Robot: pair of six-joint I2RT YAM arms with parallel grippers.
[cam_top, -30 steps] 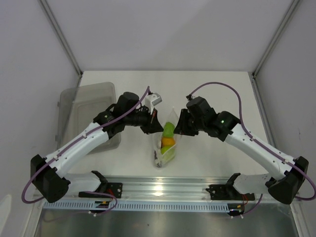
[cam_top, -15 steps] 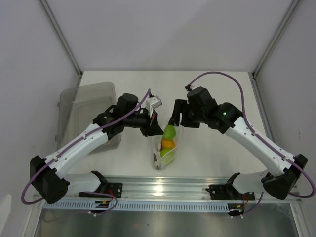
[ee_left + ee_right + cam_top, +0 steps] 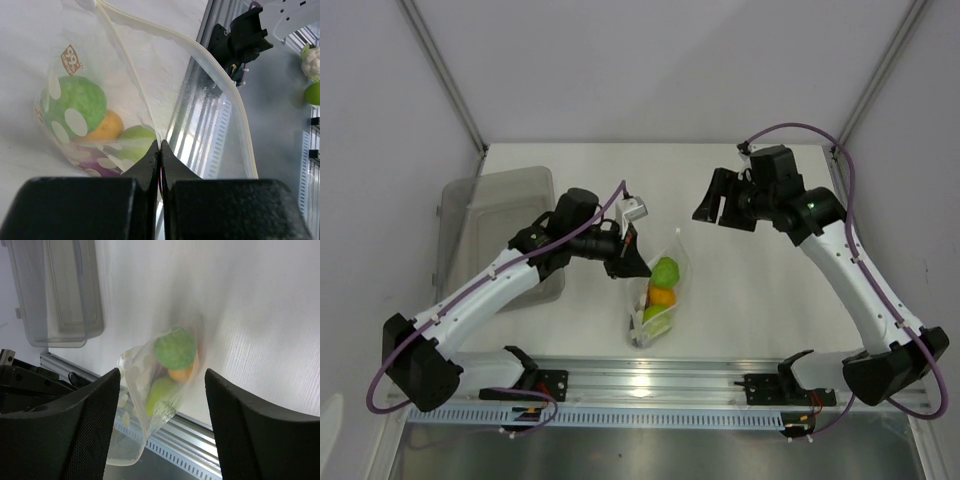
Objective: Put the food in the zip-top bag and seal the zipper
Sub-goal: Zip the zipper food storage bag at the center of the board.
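One view, left wrist, shows left tool (image 3: 160, 148) clamping zip-top bag (image 3: 165, 65); right tool (image 3: 162, 376) spread.

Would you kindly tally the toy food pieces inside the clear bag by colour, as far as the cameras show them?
Green round fruit: 1
Orange-yellow fruit: 1
Yellow-green pear: 1
Purple eggplant: 1 (only a sliver shows)
Total: 4, all inside the zip-top bag.
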